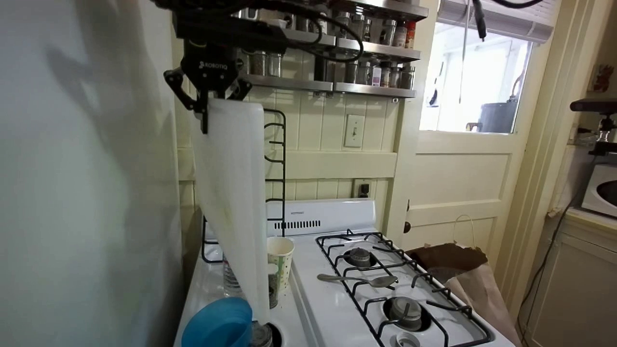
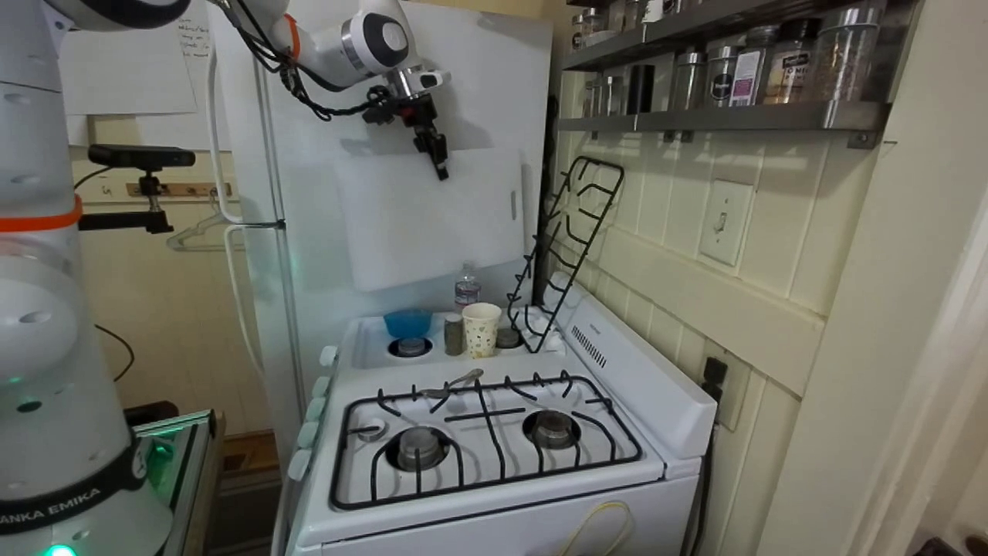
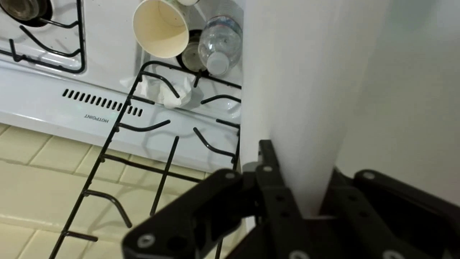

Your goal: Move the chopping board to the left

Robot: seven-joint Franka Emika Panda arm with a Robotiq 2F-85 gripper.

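The chopping board [image 1: 236, 193] is a large white slab. It hangs upright from my gripper [image 1: 208, 118], above the burner side of the stove beside the fridge. In an exterior view the broad face of the board [image 2: 432, 220] shows, slightly tilted, with its lower edge above the stovetop. The gripper [image 2: 441, 166] holds it by its top edge. In the wrist view the board [image 3: 305, 72] runs down between the fingers of the gripper [image 3: 302, 162], one finger on each side. The fingers are shut on it. In an exterior view the far finger is mostly hidden by the board.
A blue bowl [image 2: 407, 323], a jar [image 2: 454, 334], a paper cup [image 2: 481, 328] and a water bottle [image 2: 467, 289] stand beneath the board. A black grate [image 2: 575, 247] leans against the wall. A spoon [image 1: 359, 279] lies on the other grate. Spice shelves [image 1: 376, 89] hang behind.
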